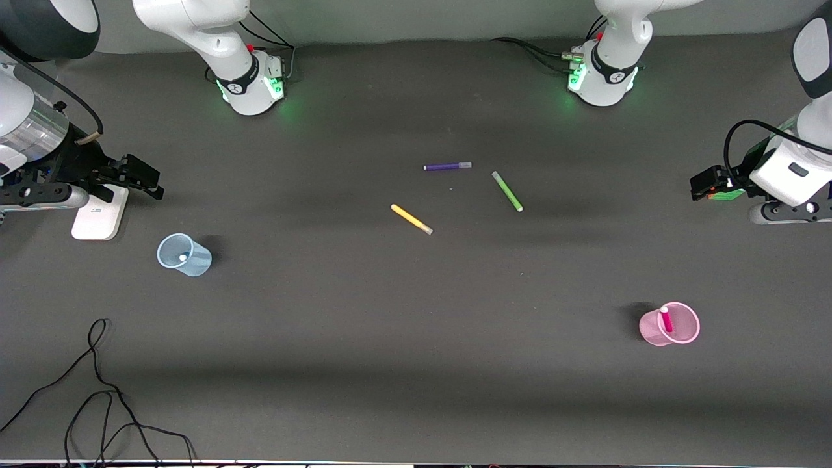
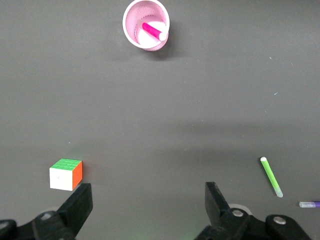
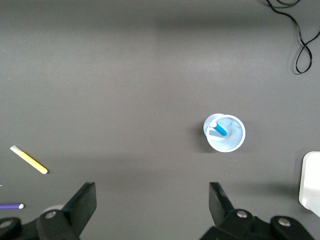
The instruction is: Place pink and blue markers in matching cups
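Observation:
The pink marker (image 1: 667,320) stands in the pink cup (image 1: 650,329), near the front camera toward the left arm's end of the table. Both show in the left wrist view: marker (image 2: 154,31), cup (image 2: 131,30). The blue marker (image 3: 218,129) stands in the pale blue cup (image 3: 236,142). In the front view only its pale cap (image 1: 182,258) shows inside that cup (image 1: 199,263), toward the right arm's end. My left gripper (image 1: 705,185) is open and empty over a colour cube; it also shows in its wrist view (image 2: 148,192). My right gripper (image 1: 140,179) is open and empty beside a white block; it also shows in its wrist view (image 3: 152,192).
A purple pen (image 1: 447,166), a green pen (image 1: 507,191) and a yellow pen (image 1: 411,219) lie mid-table. A colour cube (image 2: 66,174) sits at the left arm's end. A white block (image 1: 99,214) lies at the right arm's end. A black cable (image 1: 97,390) loops near the front edge.

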`<state>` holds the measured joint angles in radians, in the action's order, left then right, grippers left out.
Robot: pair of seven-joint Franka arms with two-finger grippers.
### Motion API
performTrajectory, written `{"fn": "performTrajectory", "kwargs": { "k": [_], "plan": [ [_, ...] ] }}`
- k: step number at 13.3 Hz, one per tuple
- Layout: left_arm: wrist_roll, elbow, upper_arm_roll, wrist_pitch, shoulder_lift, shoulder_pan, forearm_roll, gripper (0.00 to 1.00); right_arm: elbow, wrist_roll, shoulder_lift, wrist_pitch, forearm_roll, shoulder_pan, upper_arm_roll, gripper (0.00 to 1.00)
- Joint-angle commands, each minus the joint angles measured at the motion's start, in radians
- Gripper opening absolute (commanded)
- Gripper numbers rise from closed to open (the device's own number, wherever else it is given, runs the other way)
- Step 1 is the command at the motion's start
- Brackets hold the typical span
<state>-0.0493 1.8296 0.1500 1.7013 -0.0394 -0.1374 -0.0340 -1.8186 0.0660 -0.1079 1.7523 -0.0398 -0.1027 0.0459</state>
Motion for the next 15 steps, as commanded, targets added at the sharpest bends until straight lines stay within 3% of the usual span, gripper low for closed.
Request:
{"fn": "performTrajectory", "kwargs": {
  "k": [1,15],
  "plan": [
    [0.012,0.014,0.005,-0.005,-0.013,0.001,-0.02,1.0,-0.001,-0.018,0.004,0.015,0.006,0.003,0.0,1.0],
    [0.014,-0.001,0.006,-0.025,-0.008,0.002,-0.02,1.0,0.048,-0.008,0.036,0.007,0.031,0.003,0.002,1.0]
  ]
}}
